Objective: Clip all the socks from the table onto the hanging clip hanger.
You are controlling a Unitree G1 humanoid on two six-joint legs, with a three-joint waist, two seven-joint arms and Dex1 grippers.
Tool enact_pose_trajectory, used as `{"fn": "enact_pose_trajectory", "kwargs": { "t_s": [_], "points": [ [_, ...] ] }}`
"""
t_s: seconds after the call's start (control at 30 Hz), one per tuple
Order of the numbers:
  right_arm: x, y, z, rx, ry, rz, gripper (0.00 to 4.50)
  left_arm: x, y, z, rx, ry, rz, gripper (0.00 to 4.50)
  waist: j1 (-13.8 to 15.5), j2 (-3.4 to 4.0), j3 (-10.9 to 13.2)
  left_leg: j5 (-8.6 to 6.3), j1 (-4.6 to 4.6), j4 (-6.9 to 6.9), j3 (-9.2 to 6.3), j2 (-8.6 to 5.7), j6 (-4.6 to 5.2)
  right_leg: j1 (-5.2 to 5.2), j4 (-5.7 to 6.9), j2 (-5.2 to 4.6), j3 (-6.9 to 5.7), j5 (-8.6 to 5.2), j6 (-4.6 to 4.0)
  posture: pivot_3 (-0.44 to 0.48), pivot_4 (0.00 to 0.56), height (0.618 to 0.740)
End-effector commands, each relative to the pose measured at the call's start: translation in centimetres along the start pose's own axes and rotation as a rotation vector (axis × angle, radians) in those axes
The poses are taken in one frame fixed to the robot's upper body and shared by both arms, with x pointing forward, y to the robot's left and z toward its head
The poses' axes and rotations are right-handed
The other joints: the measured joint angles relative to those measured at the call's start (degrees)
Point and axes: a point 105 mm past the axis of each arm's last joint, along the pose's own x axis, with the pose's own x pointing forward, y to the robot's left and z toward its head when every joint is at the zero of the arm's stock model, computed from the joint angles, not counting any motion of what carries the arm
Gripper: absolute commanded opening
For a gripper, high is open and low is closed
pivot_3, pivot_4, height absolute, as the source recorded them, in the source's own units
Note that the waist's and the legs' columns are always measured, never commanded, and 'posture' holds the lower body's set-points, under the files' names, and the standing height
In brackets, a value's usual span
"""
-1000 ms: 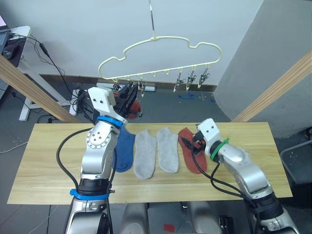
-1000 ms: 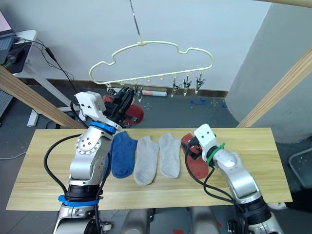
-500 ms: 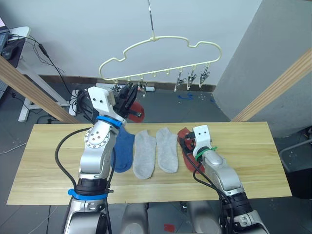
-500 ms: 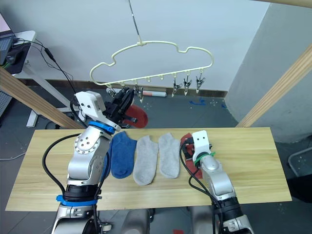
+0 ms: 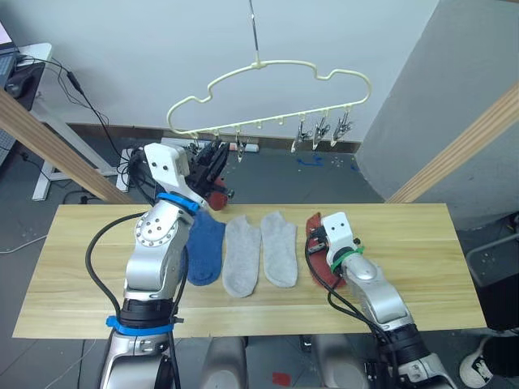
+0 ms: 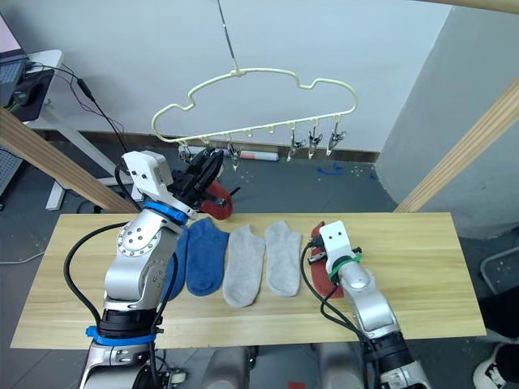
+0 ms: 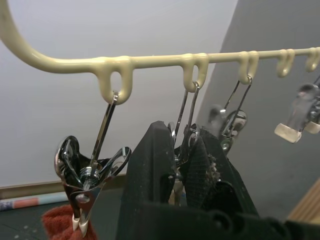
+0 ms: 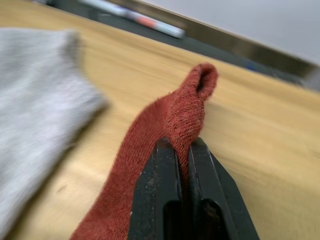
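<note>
Nearest, the right gripper [image 8: 182,165] is pinching a fold of a rust-red sock [image 8: 170,122] between its pressed-together fingers, down on the table [image 5: 422,259]. Only a thin ridge of fabric is sitting between the pads, so the sock is likely to slip free as the arm lifts, or to drag across the wood and bunch up. Just beside it, two grey socks [image 5: 259,253] and the blue socks [image 5: 207,247] are lying flat in a row; a dragging red sock could be nudging the nearest grey one out of line.

Farther back and higher, the left gripper [image 7: 182,150] is closing on a metal clip [image 7: 187,132] of the clip hanger [image 5: 268,89], squeezing it among its neighbours. A second red sock [image 5: 217,194] is hanging just below, seemingly from the next clip [image 7: 90,172]. The hanger is dangling from a single thin hook, so any sideways push from the left arm is liable to swing it, and the clip could be snapping out of the grip before the right arm is delivering its sock.
</note>
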Motion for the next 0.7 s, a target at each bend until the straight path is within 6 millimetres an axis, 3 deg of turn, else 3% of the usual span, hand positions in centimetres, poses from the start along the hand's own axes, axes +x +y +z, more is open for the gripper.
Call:
{"fn": "enact_pose_trajectory", "kwargs": {
  "t_s": [0.03,0.2,0.3,0.7],
  "points": [
    [-0.8,2.8,6.2,-0.11,-0.203,0.232,0.0,-0.4,-0.9,1.4,-0.037,-0.012,-0.106,0.27,-0.5,0.0,0.0,0.0,0.0,0.0,0.0,0.01,0.0,0.0,0.01,0.02,0.01,0.0,0.0,-0.025,0.352,0.735],
    [-0.7,5.6,10.8,-0.259,-0.303,0.464,0.0,-0.4,-0.5,2.1,-0.153,0.039,-0.178,0.27,-1.1,0.0,0.0,0.0,0.01,0.0,-0.05,0.03,0.0,0.01,0.04,0.05,-0.05,0.0,0.01,-0.034,0.353,0.735],
    [0.0,6.3,12.4,-0.339,-0.329,0.489,0.0,-0.2,-0.1,2.7,-0.188,0.053,-0.19,0.27,-1.1,0.0,0.0,0.0,-0.02,0.01,-0.07,0.03,0.0,0.0,0.02,0.04,-0.08,0.0,0.0,-0.032,0.353,0.735],
    [2.1,8.0,15.0,-0.497,-0.357,0.425,0.0,0.0,-0.1,3.0,-0.277,0.061,-0.141,0.27,-0.9,0.0,0.0,-0.01,-0.13,-0.01,-0.14,-0.01,-0.02,-0.06,0.0,-0.09,-0.19,0.18,-0.3,-0.041,0.352,0.735]
  ]
}}
